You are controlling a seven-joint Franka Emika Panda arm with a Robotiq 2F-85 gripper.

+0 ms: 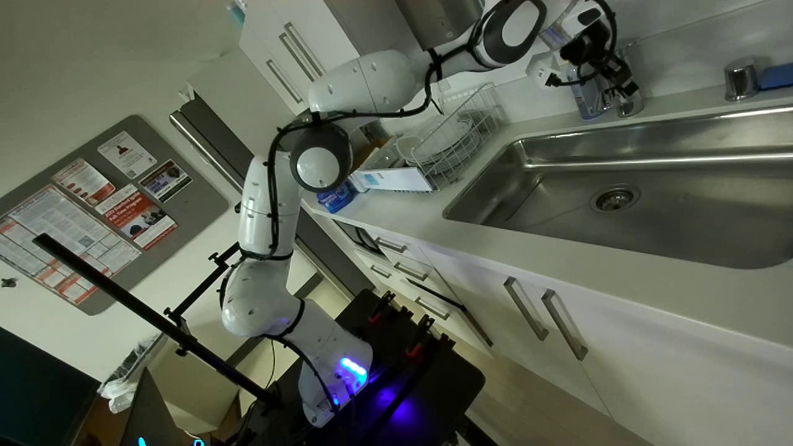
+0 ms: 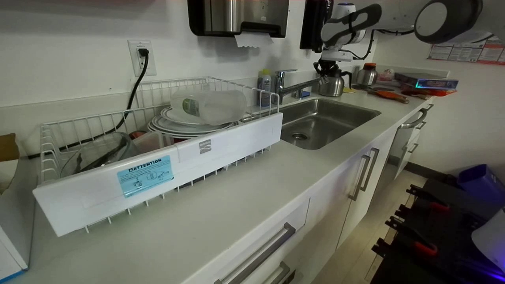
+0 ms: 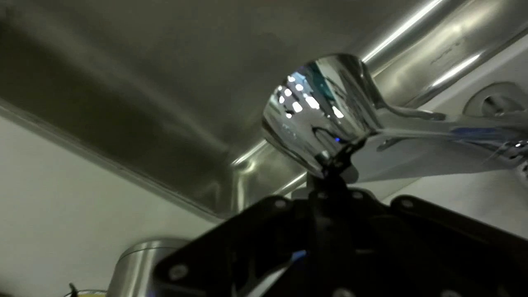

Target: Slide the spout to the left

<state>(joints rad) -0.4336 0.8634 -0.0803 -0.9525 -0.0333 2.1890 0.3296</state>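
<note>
The hand (image 3: 332, 175) looks pinched closed with nothing inside, its tip right up by the end of the spout (image 3: 350, 109). I see the spout point along the back of the sink (image 2: 335, 115). Maybe the hand is closed so it can push, not grab.

i'm facing a pale counter (image 2: 221, 205): white wire dish rack (image 2: 244, 138) is sitting on it, yellow-capped bottle (image 2: 266, 85) and spout (image 2: 300, 86) are standing behind the inset steel sink (image 2: 335, 122), steel jug (image 2: 331, 87) and orange-topped canister (image 2: 367, 75) are standing past one end.
</note>
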